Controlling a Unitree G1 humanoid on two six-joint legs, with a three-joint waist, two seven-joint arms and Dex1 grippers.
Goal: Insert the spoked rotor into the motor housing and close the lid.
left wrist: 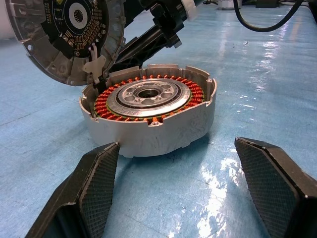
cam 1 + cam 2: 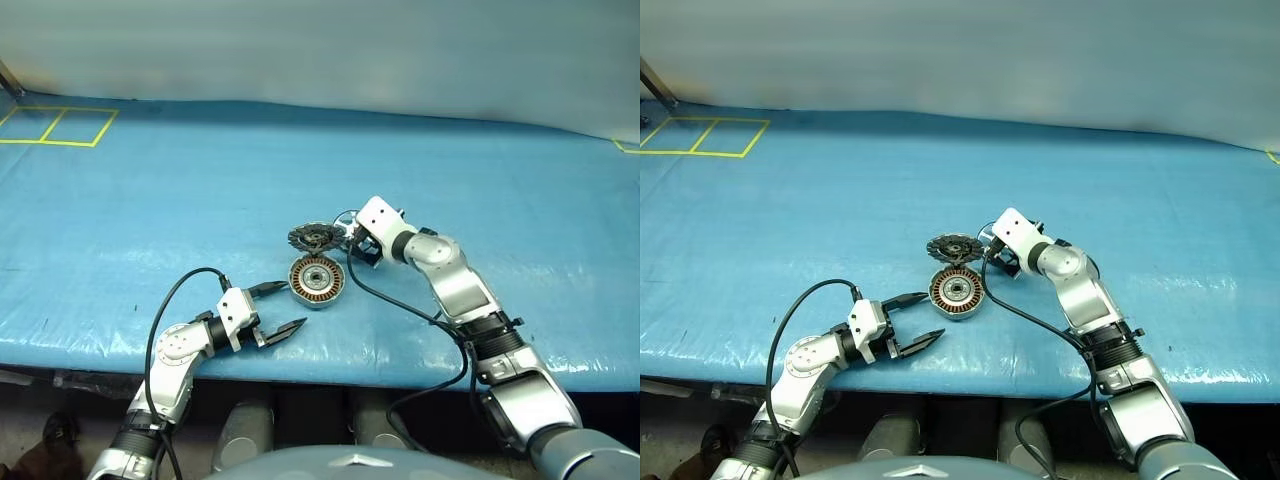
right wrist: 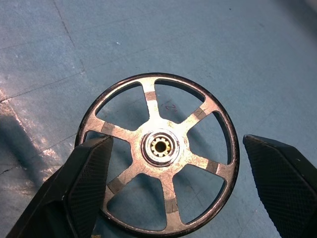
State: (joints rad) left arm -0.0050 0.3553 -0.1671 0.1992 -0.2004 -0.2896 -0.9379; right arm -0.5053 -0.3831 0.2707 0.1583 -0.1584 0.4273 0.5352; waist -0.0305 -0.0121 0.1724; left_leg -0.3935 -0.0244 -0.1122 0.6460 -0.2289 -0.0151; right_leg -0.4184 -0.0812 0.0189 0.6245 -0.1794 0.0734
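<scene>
**Both claws spread, rotor between my right fingers**

Here's my right claw [image 3: 173, 193], reaching in from the lower right of the head view to mid-frame, fingers [image 3: 86, 188] wide apart and pinching nothing. Right between them sits the spoked rotor [image 3: 159, 148]: shiny rim, six spokes, small hub. It appears to be tilted over the blue sheet, one finger overlapping its rim in the wrist view; I can't tell whether that finger touches it.

Just left of that claw in the head view is the lid [image 2: 315, 237], propped at a tilt with its edge over the far rim of the motor housing [image 2: 317, 281]. From my left wrist the lid [image 1: 67, 34] shows a dark circuit face and pale notched rim, leaning over the housing [image 1: 153, 116], whose copper windings and metal centre hub are open to view. The lid overhangs only the far edge of the housing's mouth.

My left claw [image 2: 275, 310] sits lower left of centre, near the front edge of the bench [image 2: 150, 200], fingers spread and empty, pointing at the housing with bare blue sheet between.

Yellow tape lines [image 2: 60, 127] mark squares in the upper left corner, well apart from everything. A black cable [image 2: 400, 300] loops along my right arm.
</scene>
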